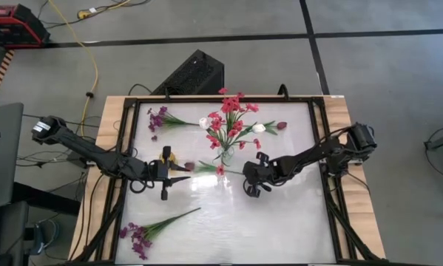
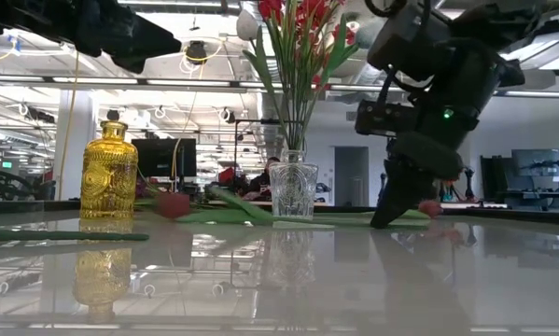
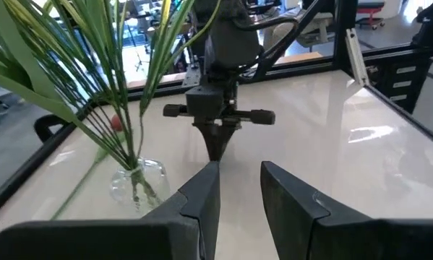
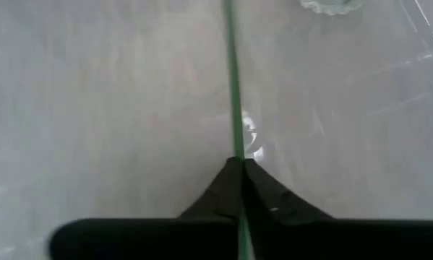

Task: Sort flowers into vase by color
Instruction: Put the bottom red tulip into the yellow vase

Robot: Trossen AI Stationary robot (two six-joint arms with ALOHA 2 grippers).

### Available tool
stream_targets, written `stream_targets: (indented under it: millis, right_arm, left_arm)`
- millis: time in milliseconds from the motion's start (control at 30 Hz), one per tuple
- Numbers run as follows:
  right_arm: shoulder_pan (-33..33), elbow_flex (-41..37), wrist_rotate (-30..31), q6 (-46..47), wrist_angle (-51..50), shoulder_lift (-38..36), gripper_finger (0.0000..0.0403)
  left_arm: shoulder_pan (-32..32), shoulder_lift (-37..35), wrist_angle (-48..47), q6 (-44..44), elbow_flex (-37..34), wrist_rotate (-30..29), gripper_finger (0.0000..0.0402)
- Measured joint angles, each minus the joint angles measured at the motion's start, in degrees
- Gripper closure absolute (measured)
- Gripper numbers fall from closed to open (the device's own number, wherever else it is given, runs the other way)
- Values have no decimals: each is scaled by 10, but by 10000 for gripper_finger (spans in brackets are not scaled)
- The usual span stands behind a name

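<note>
Near the middle of the white table [image 1: 295, 222], your right gripper [image 4: 239, 167] is down at the surface with its fingertips pressed together on the thin green stem of a red flower [image 1: 220, 170], which lies flat just in front of the clear glass vase [image 1: 226, 156]; in the right wrist view the stem runs straight out from between the closed tips past the left of the base of that vase. You can see in the low view that this gripper's tip meets the tabletop to the right of the vase. Your left gripper [image 3: 238, 189] hovers left of centre, pointing right toward the other arm, its two fingers parted with a clear gap and nothing between them. Just beyond it stands the small yellow glass bottle [image 2: 108, 172], upright and without any stems in it. The clear vase already holds a bunch of red flowers [image 1: 232, 118] on long green stems, standing upright, with white buds [image 1: 259, 128] showing at either side of the bunch. To the right of those, a dark maroon bud [image 1: 282, 125] lies on the table near the far edge. A purple sprig [image 1: 159, 118] lies at the far left of the table, well apart from both grippers, and a second purple sprig [image 1: 138, 236] lies at the near left corner with its stem angled toward the centre.
</note>
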Motion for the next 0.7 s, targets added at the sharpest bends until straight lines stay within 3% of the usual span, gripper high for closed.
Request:
stream_targets:
  millis: [367, 700]
  right_arm:
    - [68, 16, -23, 19, -9, -33, 386]
    - [198, -4, 205, 113, 52, -53, 384]
  left_arm:
    - [-3, 0, 7, -67, 0, 95, 310]
    - [-41, 0, 5, -63, 0, 89, 310]
